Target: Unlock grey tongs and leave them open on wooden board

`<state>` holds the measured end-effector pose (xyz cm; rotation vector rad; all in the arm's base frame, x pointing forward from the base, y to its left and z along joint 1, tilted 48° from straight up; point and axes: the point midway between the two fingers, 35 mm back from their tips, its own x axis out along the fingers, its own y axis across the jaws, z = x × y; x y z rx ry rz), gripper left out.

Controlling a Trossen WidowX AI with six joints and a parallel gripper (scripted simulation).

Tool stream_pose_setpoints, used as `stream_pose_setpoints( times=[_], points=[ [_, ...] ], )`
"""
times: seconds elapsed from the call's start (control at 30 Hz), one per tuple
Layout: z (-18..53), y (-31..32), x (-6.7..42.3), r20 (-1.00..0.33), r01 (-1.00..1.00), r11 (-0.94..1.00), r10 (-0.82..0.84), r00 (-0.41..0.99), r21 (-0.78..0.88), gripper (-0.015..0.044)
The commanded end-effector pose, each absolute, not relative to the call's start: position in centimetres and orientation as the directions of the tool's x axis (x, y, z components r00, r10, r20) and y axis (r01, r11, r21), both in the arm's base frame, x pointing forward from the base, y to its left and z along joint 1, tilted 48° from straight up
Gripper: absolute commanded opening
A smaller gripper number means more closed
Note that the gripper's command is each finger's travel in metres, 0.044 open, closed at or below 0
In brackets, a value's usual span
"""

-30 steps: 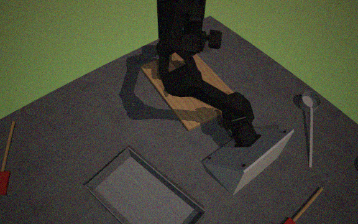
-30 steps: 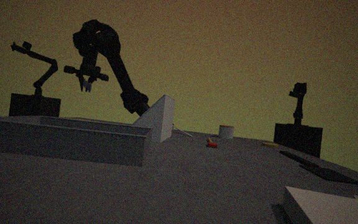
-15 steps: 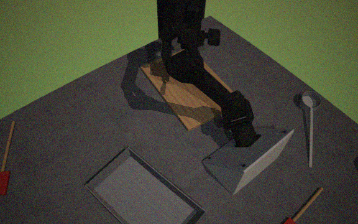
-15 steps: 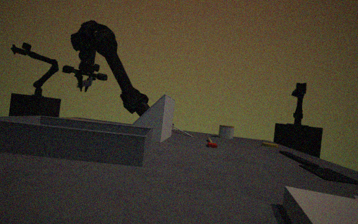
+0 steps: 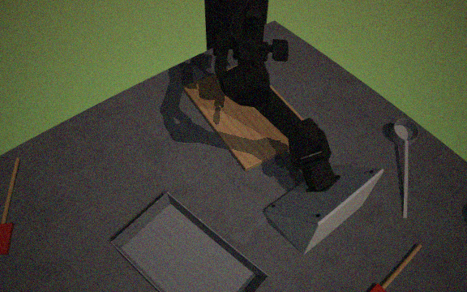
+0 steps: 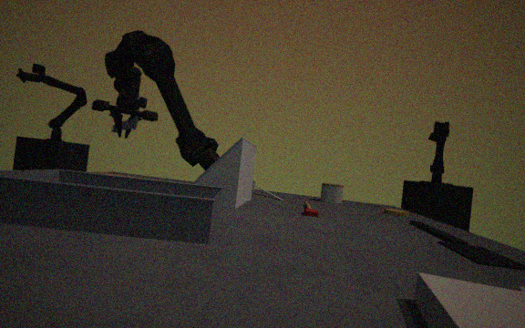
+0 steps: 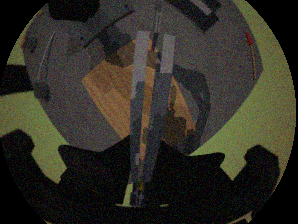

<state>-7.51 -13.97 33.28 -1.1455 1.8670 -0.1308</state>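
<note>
Above the wooden board [image 5: 245, 129], fingers clamp the tongs [image 7: 148, 96], tips toward twelve o'clock; releasing high risks them bouncing off.

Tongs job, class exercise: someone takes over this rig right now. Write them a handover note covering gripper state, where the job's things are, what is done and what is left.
Gripper: shut on the grey tongs, held high in the air above the wooden board.
Tongs: arms run close side by side in the wrist view; whether the lock has released cannot be told.
Roasting tin: on the table, nothing lying across it.
Done: tongs picked up off the tin and brought over the board.
Left: confirm they are unlocked, lower them, set them down open on the board, open the gripper and let go.
</note>
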Motion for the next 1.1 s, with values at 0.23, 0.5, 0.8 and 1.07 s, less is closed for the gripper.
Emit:
stream_pose_setpoints(
  times=[0.23, 0.5, 0.8, 1.07],
  points=[
    [32.2, -14.9, -8.2, -0.653, -0.669, 0.562, -0.743, -0.149, -0.486, -0.0150],
    [31.5, -15.7, -8.6, -0.658, -0.681, 0.558, -0.739, -0.146, -0.475, -0.0150],
    [30.6, -16.7, -8.9, -0.661, -0.693, 0.552, -0.736, -0.144, -0.464, -0.0150],
    [29.9, -17.7, -9.1, -0.662, -0.703, 0.546, -0.736, -0.143, -0.455, -0.0150]
  ],
)
